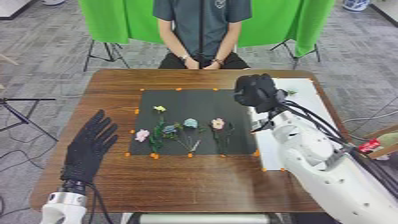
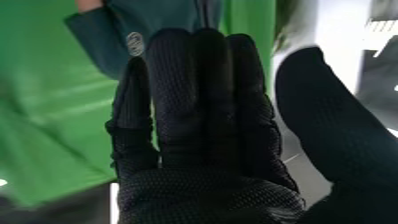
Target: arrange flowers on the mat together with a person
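Black-gloved right hand [image 1: 256, 92] hangs near the white sheet [image 1: 303, 91], released, fingers straight, thumb apart; left hand [image 1: 89, 147] points forward, fingers straight and loose.

The worktop [image 1: 213, 187] is wood with a smooth, glossy finish; the dark mat [image 1: 191, 102] looks matt. On the far side, the green curtain [image 1: 107, 21] is creased cloth. Matt, ribbed fabric covers the right hand [image 1: 257, 92]; its arm [image 1: 327, 177] looks smooth

Floor [image 1: 53, 55] — grey carpet tiles. Backdrop [image 1: 275, 37] — green cloth in loose folds, beyond brown wooden table [image 1: 178, 185]; black stand legs [image 1: 117, 55] below. Blue-and-white vessel [image 1: 355, 4], far right corner of head view.
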Robot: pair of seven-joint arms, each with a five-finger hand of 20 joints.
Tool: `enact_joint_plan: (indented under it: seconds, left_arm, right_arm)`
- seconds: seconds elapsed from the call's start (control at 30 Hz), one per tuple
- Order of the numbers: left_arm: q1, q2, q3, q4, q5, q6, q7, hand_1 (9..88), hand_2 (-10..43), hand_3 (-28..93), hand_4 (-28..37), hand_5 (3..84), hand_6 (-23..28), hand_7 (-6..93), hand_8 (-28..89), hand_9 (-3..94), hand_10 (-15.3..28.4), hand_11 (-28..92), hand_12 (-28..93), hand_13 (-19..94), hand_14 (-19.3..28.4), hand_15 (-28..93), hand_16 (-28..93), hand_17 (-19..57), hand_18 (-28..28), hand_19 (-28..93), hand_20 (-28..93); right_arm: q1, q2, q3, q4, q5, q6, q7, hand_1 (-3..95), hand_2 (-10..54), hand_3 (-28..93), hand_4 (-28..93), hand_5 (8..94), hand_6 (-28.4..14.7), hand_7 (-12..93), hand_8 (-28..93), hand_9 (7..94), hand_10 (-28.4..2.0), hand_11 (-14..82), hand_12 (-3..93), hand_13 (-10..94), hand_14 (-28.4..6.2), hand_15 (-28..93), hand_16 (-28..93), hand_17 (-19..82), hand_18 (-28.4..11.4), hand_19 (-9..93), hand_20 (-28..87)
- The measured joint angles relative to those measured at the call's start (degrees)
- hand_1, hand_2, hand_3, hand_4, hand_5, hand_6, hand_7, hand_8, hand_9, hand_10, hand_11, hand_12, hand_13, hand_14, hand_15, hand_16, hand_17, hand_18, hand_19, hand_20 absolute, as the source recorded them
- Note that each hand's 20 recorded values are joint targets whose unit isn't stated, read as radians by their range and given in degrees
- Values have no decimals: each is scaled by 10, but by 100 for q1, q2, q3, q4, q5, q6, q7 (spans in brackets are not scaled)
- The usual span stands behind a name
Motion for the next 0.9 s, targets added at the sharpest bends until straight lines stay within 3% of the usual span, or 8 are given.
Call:
enact_joint_plan:
  seconds: [0.13, 0.3, 0.43, 0.6, 0.9]
  left_arm:
    - [41, -4, -18, -38, 1, 12, 36, 270, -7, 682, -267, 264, 25, 171, -95, 197, 104, 173, 163, 176, 122, 151, 56, -131, 194, 371, 105]
    - [123, -26, -31, -72, 1, 16, 114, 269, -8, 684, -268, 262, 22, 174, -97, 196, 103, 175, 162, 175, 120, 152, 56, -130, 193, 372, 105]
    - [135, -53, -25, -73, -11, 9, 174, 269, -9, 685, -268, 261, 21, 176, -98, 196, 102, 175, 161, 175, 119, 152, 55, -130, 193, 372, 104]
    - [137, -78, -23, -71, -20, 10, 203, 269, -10, 686, -269, 260, 20, 178, -99, 195, 101, 176, 160, 175, 119, 152, 55, -129, 194, 371, 104]
    - [37, -89, 71, -27, -14, -3, 188, 270, -10, 684, -269, 258, 19, 178, -101, 192, 100, 176, 160, 175, 118, 149, 56, -129, 197, 371, 104]
  right_arm:
    - [-894, 84, 1268, -992, 1432, -831, -396, 186, 49, 854, -223, 392, -47, 167, -101, 387, -150, 160, 236, 313, -132, 291, 213, 96, -217, 509, 295]
    - [-2071, -93, 2589, -1743, 2403, -1861, -878, 151, 22, 832, -231, 363, -78, 88, -74, 352, -148, 92, 231, 281, -131, 156, 283, 70, -220, 435, 264]
    - [-3174, -530, 3582, -2212, 3687, -1853, -790, 150, 14, 828, -233, 357, -71, 92, -70, 348, -148, 81, 232, 280, -132, 129, 299, 61, -221, 421, 260]
    - [-4332, -1076, 4785, -2511, 5140, -1411, -724, 150, 10, 828, -232, 362, -66, 100, -72, 354, -147, 86, 237, 288, -132, 131, 314, 56, -223, 421, 264]
    - [-4822, -1249, 5141, -2404, 7207, -1307, -714, 150, 9, 826, -233, 361, -72, 101, -74, 355, -147, 97, 239, 292, -133, 141, 319, 55, -223, 424, 267]
